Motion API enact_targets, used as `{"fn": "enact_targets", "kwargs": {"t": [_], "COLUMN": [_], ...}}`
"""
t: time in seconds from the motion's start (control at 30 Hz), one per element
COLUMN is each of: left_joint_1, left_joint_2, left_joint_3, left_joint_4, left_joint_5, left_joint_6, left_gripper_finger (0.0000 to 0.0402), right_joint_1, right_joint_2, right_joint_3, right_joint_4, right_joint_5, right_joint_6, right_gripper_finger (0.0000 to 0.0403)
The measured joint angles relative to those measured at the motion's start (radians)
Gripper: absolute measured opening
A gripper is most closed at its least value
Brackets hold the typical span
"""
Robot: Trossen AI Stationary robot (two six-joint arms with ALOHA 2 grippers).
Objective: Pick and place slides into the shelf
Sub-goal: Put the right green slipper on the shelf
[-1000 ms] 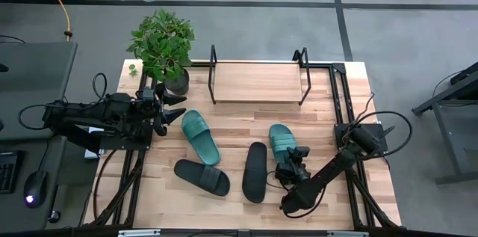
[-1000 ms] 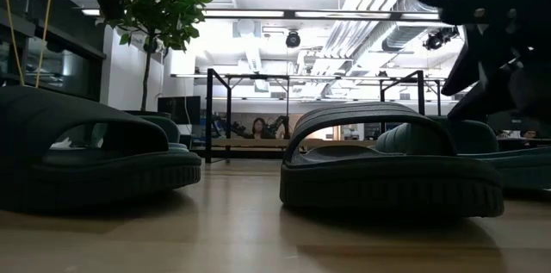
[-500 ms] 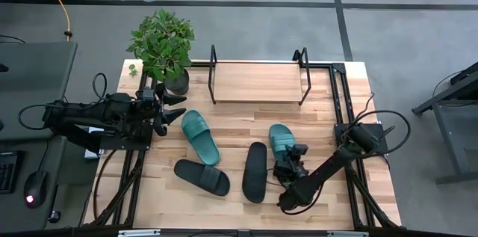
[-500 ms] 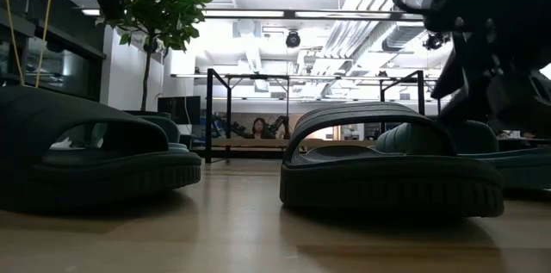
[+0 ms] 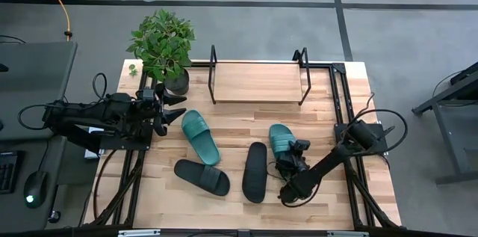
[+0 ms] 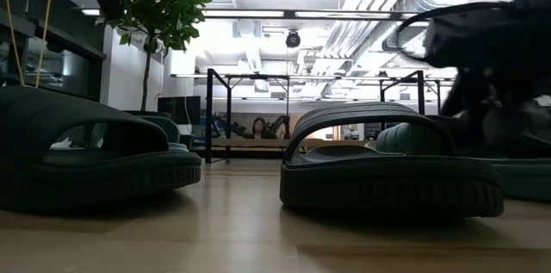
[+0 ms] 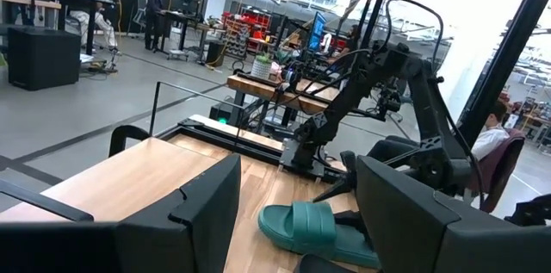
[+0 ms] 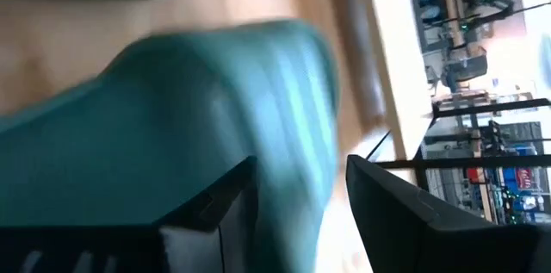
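Four slides lie sole-down on the table: a teal one (image 5: 200, 136), a second teal one (image 5: 281, 140), and two black ones (image 5: 202, 177) (image 5: 255, 171), the black pair filling the low view (image 6: 392, 165) (image 6: 86, 161). The shelf (image 5: 258, 81) stands near the far edge. My right gripper (image 5: 293, 155) is low over the right teal slide's near end, open, and that slide's teal body (image 8: 215, 109) fills the gap between the fingers (image 8: 300, 170). My left gripper (image 5: 175, 106) waits open at the table's left, beside the plant. My right gripper has one finger (image 8: 215, 213) on each side of the right teal slide's near end, coming from the table's near right and slanting down. Whether the fingers touch it, I cannot tell. The slide lies flat on the table.
A potted plant (image 5: 163, 46) stands at the far left corner, close to the left gripper. Black frame rails (image 5: 340, 95) run along the table's right side. Bare wood lies between the slides and the shelf. People show in the room beyond.
My right gripper has moved down and a little toward the far edge, closing in on the right teal slide. In the low view it has dropped from the top of the picture to just above the slides. The right teal slide has shifted slightly; no other slide has moved.
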Motion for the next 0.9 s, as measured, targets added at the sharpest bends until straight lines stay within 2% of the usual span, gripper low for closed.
{"fn": "enact_targets", "kwargs": {"t": [0.27,0.37,0.9], "left_joint_1": [0.0,0.0,0.0], "left_joint_2": [0.0,0.0,0.0], "left_joint_3": [0.0,0.0,0.0], "left_joint_4": [-0.024,-0.024,-0.026], "left_joint_5": [0.0,0.0,0.018], "left_joint_6": [-0.019,-0.025,-0.046], "left_gripper_finger": [0.0215,0.0215,0.0215], "right_joint_1": [-0.045,-0.049,-0.047], "right_joint_2": [-0.012,-0.012,-0.012], "right_joint_3": [0.0,0.0,0.0], "right_joint_4": [0.011,0.016,0.023], "right_joint_5": [0.02,0.029,0.026], "right_joint_6": [-0.002,-0.001,0.002], "right_gripper_finger": [0.0164,0.0151,0.0009]}}
